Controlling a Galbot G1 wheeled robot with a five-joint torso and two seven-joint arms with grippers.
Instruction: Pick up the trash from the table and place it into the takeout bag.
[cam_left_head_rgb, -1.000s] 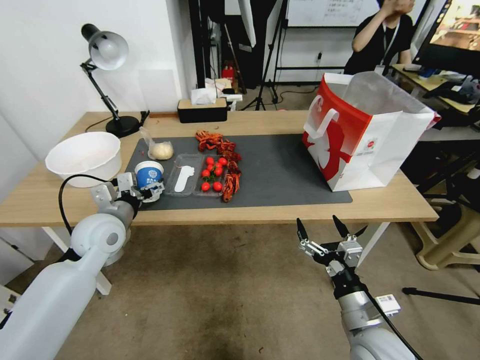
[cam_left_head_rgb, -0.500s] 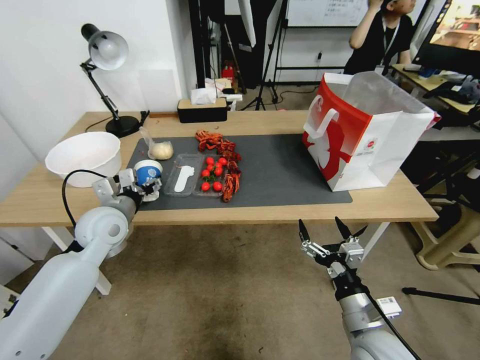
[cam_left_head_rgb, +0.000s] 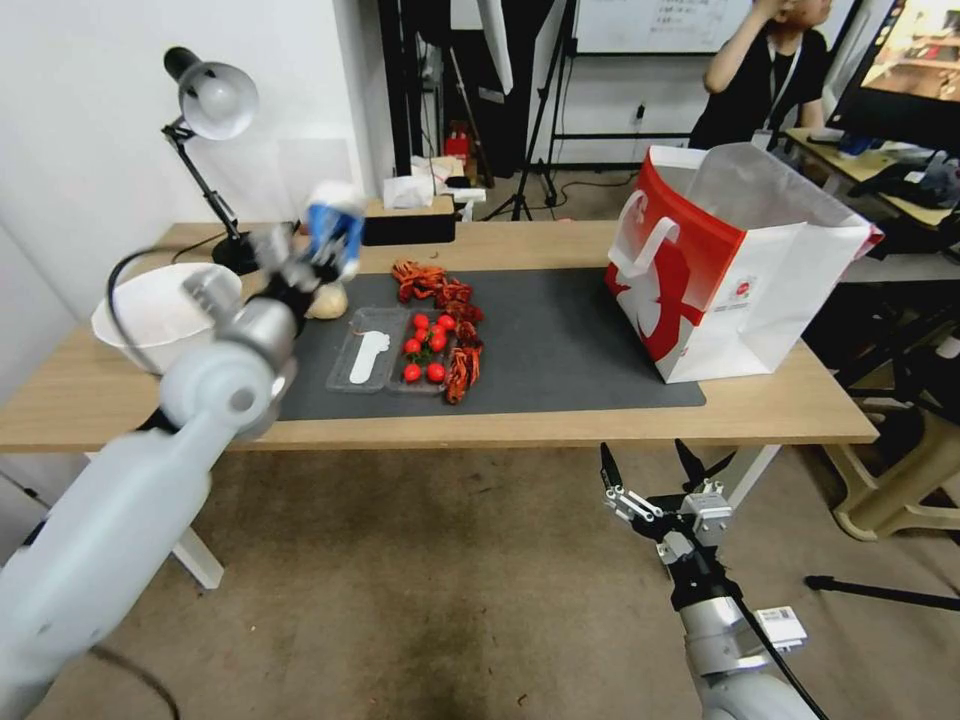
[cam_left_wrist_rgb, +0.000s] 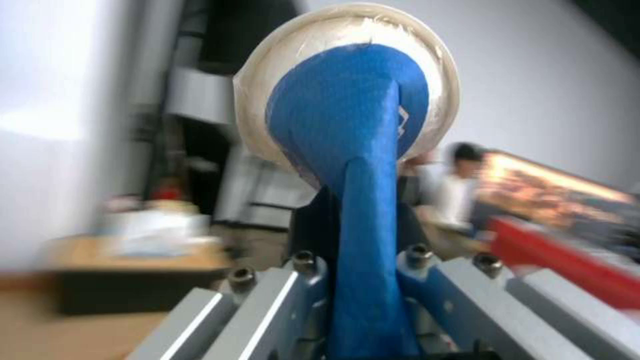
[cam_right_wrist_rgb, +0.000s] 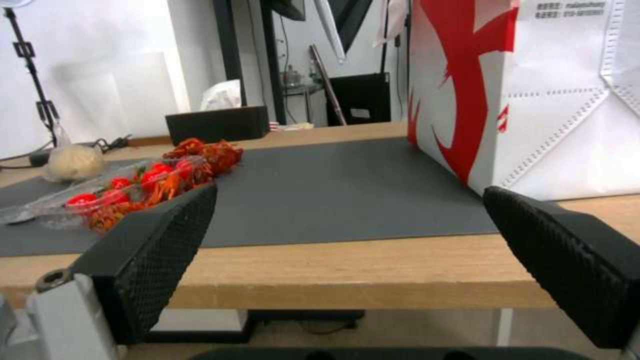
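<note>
Light-wood counter (cam_left_head_rgb: 560, 425) on white legs, dark grey mat (cam_left_head_rgb: 560, 350) over its middle, white bowl (cam_left_head_rgb: 150, 310) near left edge, desk lamp (cam_left_head_rgb: 215, 170) at far left corner, black tissue box (cam_left_head_rgb: 405, 225) along far edge, takeout bag (cam_left_head_rgb: 730, 265) upright toward right edge.

Paper cup lifted off the table

The left gripper (cam_left_head_rgb: 322, 243), clamped on the blue-white paper cup (cam_left_head_rgb: 335, 228), has risen from the mat's near-left corner and now holds the cup in the air over the table's (cam_left_head_rgb: 560, 420) far-left part, squeezed between the fingers. The right gripper (cam_left_head_rgb: 647, 466) stays open just in front of the near edge.
</note>
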